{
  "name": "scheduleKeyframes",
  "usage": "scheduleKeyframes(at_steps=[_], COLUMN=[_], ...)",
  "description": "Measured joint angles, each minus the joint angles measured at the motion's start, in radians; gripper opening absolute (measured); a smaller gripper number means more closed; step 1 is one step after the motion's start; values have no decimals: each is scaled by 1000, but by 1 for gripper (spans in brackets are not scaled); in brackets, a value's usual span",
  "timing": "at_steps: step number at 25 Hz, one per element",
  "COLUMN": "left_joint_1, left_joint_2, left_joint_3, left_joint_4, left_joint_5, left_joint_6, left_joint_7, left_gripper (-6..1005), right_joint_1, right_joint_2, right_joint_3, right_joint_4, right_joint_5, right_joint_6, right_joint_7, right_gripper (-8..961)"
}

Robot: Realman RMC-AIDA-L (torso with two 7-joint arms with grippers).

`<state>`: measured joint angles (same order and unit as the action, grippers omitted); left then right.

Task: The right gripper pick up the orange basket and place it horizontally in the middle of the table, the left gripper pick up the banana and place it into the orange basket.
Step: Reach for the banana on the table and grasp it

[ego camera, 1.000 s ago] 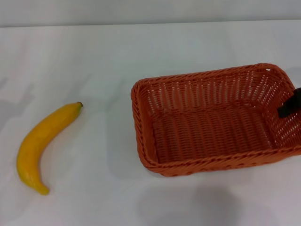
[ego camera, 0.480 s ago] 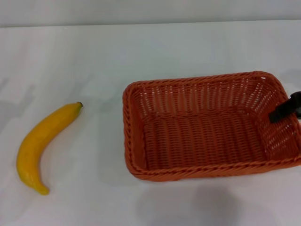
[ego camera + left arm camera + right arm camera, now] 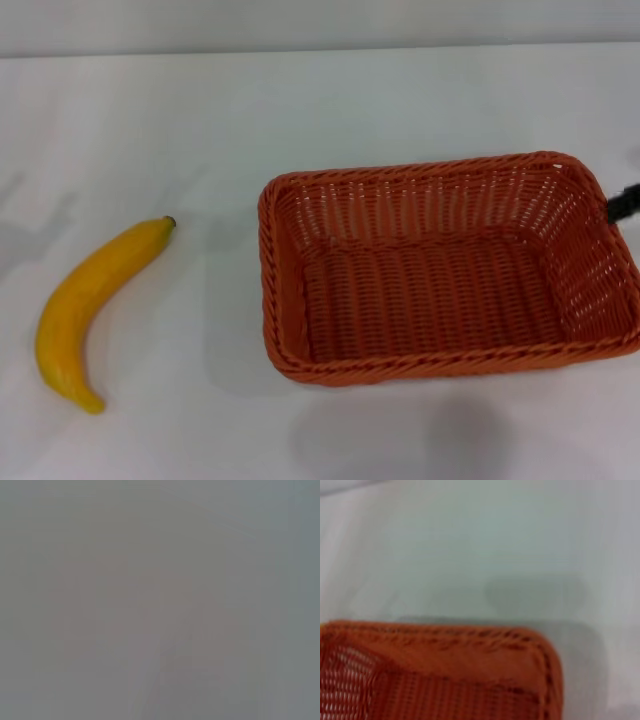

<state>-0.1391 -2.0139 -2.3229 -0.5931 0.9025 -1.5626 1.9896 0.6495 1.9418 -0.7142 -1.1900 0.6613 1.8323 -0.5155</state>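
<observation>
Orange basket set flat on the table, banana lying apart at the left.

In the head view, the orange basket (image 3: 440,275) is seen resting level on the white table (image 3: 300,110), right of centre, its long side running left to right. The banana (image 3: 88,308) is laid well to its left, dark tip pointing far. Only a black sliver of the right gripper (image 3: 624,203) is shown at the basket's right rim; its opening cannot be told. In the left wrist view, nothing is made out. In the right wrist view, a basket corner (image 3: 445,675) is shown on the table (image 3: 485,540).
</observation>
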Motion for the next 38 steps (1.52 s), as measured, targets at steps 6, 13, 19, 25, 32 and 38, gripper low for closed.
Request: scheduleKeyframes(at_steps=[6, 13, 19, 25, 32, 38], left_joint_1=[38, -17, -153, -318, -397, -431], left_joint_2=[12, 20, 83, 108, 127, 81], left_joint_3=[-87, -180, -175, -168, -155, -94], left_joint_4=[-246, -560, -681, -676, -629, -563], left_joint_5=[244, 694, 1043, 1400, 1640, 1715], left_joint_6=[40, 38, -46, -189, -294, -212], left_joint_7=[-319, -735, -989, -1085, -1107, -1091], left_gripper=[760, 754, 749, 744, 739, 734], right_joint_1=[-35, -139, -229, -260, -234, -235], right_joint_2=[-35, -21, -7, -6, -8, -9], right_joint_3=[151, 257, 260, 262, 262, 261], right_joint_4=[9, 35, 36, 53, 137, 167], right_joint_5=[136, 349, 459, 501, 522, 529], right_joint_6=[-10, -97, -156, -181, -215, -216], right_joint_7=[-129, -362, -436, -452, -480, -501], right_gripper=[723, 724, 723, 724, 724, 723])
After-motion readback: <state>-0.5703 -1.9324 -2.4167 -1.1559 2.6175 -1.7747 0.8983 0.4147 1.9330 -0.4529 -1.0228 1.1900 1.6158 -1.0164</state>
